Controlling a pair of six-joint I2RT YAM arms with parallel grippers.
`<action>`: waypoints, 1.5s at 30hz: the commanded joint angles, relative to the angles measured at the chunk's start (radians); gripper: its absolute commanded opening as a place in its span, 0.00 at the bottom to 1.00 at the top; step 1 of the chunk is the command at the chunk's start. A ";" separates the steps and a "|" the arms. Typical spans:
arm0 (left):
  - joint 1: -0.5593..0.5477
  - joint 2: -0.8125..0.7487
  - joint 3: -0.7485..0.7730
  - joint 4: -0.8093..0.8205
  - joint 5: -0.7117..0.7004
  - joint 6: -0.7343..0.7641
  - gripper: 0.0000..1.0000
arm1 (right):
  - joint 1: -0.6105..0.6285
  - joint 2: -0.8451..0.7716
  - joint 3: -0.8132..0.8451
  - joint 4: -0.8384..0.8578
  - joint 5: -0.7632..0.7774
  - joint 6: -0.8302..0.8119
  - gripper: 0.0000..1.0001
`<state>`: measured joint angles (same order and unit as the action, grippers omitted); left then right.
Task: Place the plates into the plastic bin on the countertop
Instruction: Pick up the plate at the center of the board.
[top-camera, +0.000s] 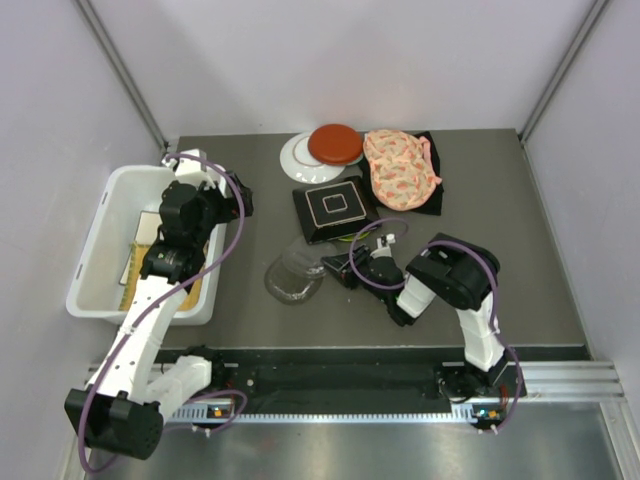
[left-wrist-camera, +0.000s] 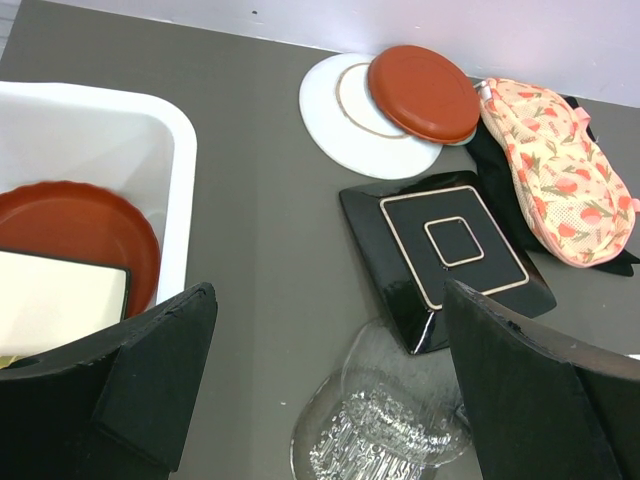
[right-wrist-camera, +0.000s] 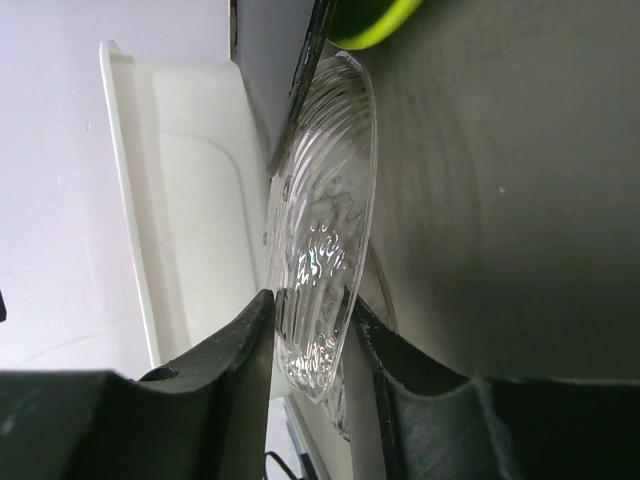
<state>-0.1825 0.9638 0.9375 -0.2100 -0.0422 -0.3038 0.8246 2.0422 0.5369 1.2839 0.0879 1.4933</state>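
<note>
A clear glass plate (top-camera: 292, 272) (left-wrist-camera: 400, 420) lies on the countertop (top-camera: 500, 250) in front of a black square plate (top-camera: 335, 207) (left-wrist-camera: 450, 250). My right gripper (top-camera: 338, 266) (right-wrist-camera: 312, 320) is shut on the glass plate's (right-wrist-camera: 325, 220) right rim, one finger on each face, and the plate is tipped up. At the back a red plate (top-camera: 335, 143) (left-wrist-camera: 425, 92) overlaps a white plate (top-camera: 298, 157) (left-wrist-camera: 340, 120). The white plastic bin (top-camera: 95, 250) (left-wrist-camera: 180, 150) (right-wrist-camera: 190, 200) holds a red fluted plate (left-wrist-camera: 80, 225) and a cream square plate (left-wrist-camera: 55, 300). My left gripper (top-camera: 228, 198) (left-wrist-camera: 328, 300) hangs open and empty beside the bin's right rim.
A pink floral fabric piece (top-camera: 400, 168) (left-wrist-camera: 560, 180) lies on a black cloth (top-camera: 430, 200) at the back right. A lime-green edge (right-wrist-camera: 370, 20) shows at the top of the right wrist view. Pale walls close in the counter on three sides.
</note>
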 joint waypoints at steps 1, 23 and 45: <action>-0.002 -0.017 -0.003 0.058 0.010 0.002 0.99 | 0.018 -0.030 -0.038 0.193 0.035 -0.022 0.20; -0.002 0.001 -0.009 0.066 0.021 -0.006 0.99 | 0.057 -0.238 -0.106 0.307 0.041 -0.096 0.04; -0.002 -0.003 -0.023 0.181 0.327 -0.023 0.99 | 0.022 -0.655 0.261 -0.644 -0.255 -0.856 0.00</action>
<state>-0.1825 0.9649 0.9199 -0.1246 0.1719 -0.3164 0.8730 1.4693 0.6891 0.9115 -0.0189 0.9375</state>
